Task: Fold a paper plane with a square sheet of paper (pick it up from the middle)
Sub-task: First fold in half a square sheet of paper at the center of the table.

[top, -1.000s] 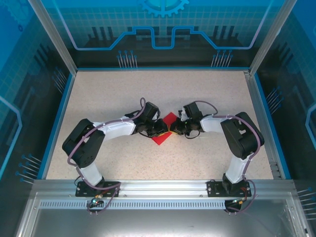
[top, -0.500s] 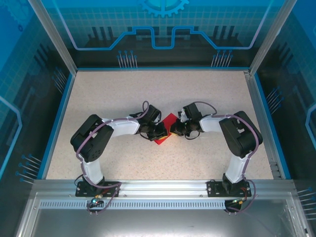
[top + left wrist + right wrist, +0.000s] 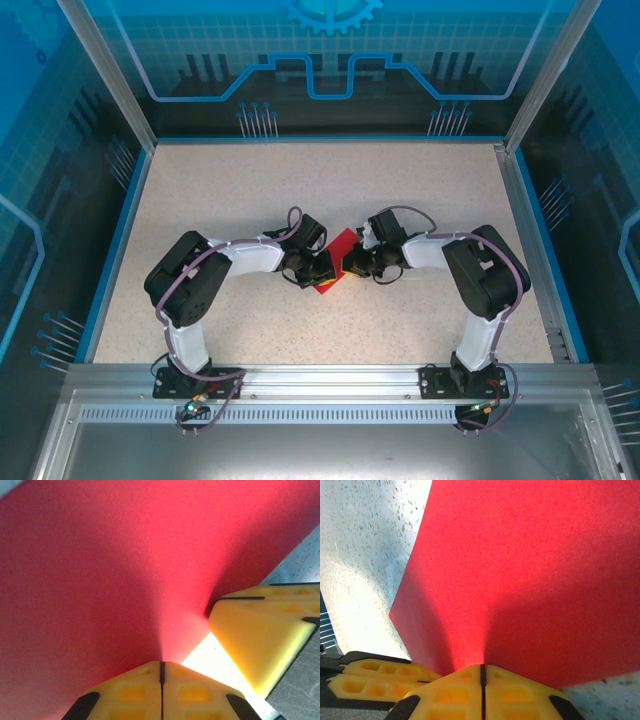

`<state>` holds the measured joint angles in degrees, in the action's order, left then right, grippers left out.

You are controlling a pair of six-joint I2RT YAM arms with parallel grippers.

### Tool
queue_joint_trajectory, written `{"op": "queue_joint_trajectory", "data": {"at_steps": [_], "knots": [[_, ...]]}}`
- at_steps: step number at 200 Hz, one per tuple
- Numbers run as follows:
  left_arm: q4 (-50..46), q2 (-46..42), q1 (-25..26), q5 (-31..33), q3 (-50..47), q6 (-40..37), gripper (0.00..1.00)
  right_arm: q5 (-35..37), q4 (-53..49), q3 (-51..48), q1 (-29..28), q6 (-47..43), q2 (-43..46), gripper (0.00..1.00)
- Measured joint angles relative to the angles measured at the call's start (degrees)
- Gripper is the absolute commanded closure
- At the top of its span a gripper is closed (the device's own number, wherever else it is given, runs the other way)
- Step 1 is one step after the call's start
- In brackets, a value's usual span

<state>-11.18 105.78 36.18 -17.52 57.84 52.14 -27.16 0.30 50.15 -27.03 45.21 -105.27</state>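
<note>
Paper count is one: a single bright red square sheet of paper (image 3: 339, 243) at the middle of the speckled table (image 3: 250, 190), caught between two grippers. From the left comes the left gripper (image 3: 325, 268), from the right the right gripper (image 3: 352, 264). They are just beside each other. Each has its two yellow fingers (image 3: 135, 692) pressed flat together on the sheet's edge, holding it. The red surface bows away from each pinch. Two arms (image 3: 240, 258) reach in from the near edge.
</note>
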Motion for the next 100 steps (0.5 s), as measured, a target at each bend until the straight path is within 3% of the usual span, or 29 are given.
{"op": "queue_joint_trajectory", "data": {"at_steps": [58,100], "knots": [[-1.6,0.0,0.0,0.8,0.3,0.0,0.94,0.3,-2.4,1.6,0.9,-1.4,-0.6,0.93],[-2.2,0.0,0.1,1.2,0.5,0.0,0.95,1.0,-4.8,3.3,4.6,-3.3,-1.2,0.93]]}}
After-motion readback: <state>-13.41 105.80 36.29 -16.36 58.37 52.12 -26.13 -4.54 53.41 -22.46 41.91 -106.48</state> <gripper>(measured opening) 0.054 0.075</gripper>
